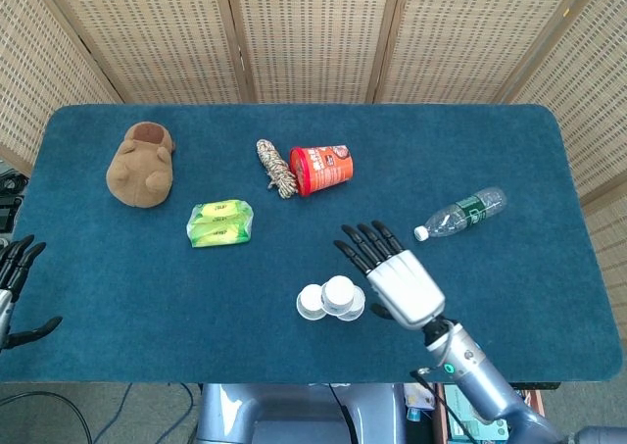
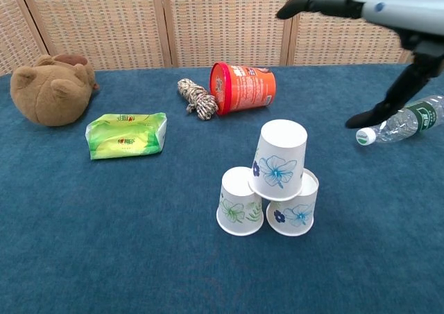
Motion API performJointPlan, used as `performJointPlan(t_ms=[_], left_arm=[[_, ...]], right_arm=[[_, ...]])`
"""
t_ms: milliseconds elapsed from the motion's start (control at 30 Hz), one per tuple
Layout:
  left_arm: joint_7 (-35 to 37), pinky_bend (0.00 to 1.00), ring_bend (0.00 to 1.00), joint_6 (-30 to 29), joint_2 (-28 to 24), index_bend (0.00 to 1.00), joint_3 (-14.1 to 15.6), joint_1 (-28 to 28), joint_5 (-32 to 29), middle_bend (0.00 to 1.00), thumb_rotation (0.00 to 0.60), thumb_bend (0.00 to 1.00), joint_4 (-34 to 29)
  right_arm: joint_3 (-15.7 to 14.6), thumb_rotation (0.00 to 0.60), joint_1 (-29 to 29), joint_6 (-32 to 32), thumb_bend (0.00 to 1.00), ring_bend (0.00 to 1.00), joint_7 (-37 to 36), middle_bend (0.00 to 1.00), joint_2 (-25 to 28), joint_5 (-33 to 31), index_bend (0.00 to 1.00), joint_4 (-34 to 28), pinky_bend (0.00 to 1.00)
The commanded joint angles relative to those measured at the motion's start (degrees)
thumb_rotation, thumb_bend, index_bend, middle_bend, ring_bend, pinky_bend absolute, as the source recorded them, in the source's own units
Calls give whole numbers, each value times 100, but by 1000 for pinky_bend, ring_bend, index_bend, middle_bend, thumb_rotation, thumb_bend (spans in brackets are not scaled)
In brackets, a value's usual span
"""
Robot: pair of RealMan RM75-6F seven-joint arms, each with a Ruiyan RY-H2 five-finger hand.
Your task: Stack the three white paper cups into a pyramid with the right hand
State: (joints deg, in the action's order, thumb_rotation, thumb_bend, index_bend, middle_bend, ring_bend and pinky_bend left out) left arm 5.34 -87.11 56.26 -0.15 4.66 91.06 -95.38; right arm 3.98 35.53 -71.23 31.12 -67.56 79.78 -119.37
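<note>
Three white paper cups with blue and green flower prints stand upside down as a pyramid near the table's front middle. The top cup (image 2: 279, 159) rests on the left cup (image 2: 238, 202) and the right cup (image 2: 295, 208). From above the stack (image 1: 332, 298) shows as overlapping white discs. My right hand (image 1: 400, 278) hovers open just right of the stack, fingers spread, touching nothing; in the chest view the right hand (image 2: 385, 12) is high at the upper right. My left hand (image 1: 14, 287) hangs open at the table's left edge.
A brown plush toy (image 1: 141, 165), a green packet (image 1: 221, 222), a coil of rope (image 1: 275, 167) and a red cup (image 1: 321, 169) on its side lie behind the stack. A plastic bottle (image 1: 460, 212) lies to the right.
</note>
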Motion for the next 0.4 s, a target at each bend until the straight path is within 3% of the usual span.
performJointPlan(t_ms=[33, 233, 400], left_arm=[[5, 0, 0, -27, 11, 0, 3, -18, 7, 0, 600, 180, 7], [-71, 0, 0, -40, 63, 0, 31, -48, 20, 0, 600, 180, -7], [-70, 0, 0, -81, 166, 0, 1, -75, -39, 0, 600, 180, 80]], right_arm=[[-358, 600, -783, -951, 31, 0, -837, 0, 448, 770, 0, 496, 35], [-675, 600, -1546, -1615, 0, 0, -1705, 0, 488, 838, 0, 1244, 0], [-769, 600, -2178, -2129, 0, 0, -2142, 0, 339, 694, 0, 1790, 0]])
